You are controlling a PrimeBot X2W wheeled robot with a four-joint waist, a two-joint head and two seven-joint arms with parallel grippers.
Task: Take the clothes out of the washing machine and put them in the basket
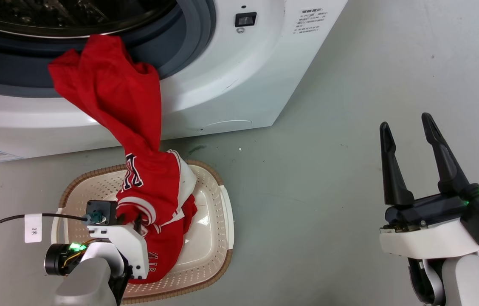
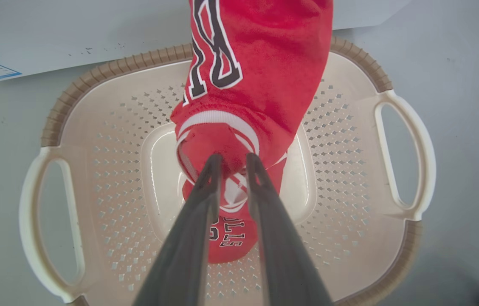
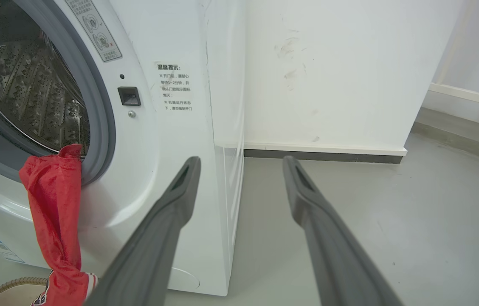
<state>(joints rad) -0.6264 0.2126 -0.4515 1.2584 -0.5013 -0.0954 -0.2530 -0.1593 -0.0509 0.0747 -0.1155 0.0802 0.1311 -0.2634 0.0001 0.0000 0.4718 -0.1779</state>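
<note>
A long red garment of the clothes (image 1: 116, 97) hangs from the open mouth of the washing machine (image 1: 231, 85) down into the cream basket (image 1: 218, 199) on the floor in front. Its lower end, with white lettering and striped trim, is bunched in the basket. My left gripper (image 2: 233, 158) is above the basket (image 2: 95, 76), its fingers about half open and opening at the striped end of the clothes (image 2: 256, 63). My right gripper (image 1: 407, 123) is open and holds nothing, off to the right over bare floor. In the right wrist view the right gripper (image 3: 241, 159) points past the washing machine (image 3: 171, 148), where the clothes (image 3: 54, 199) hang from the gasket.
The steel drum (image 3: 31, 93) behind the grey gasket looks bare where it shows. A white wall (image 3: 328, 72) stands behind the machine's right side. A black cable with a white tag (image 1: 32, 228) runs to my left wrist. Grey floor (image 1: 328, 178) spreads to the right of the basket.
</note>
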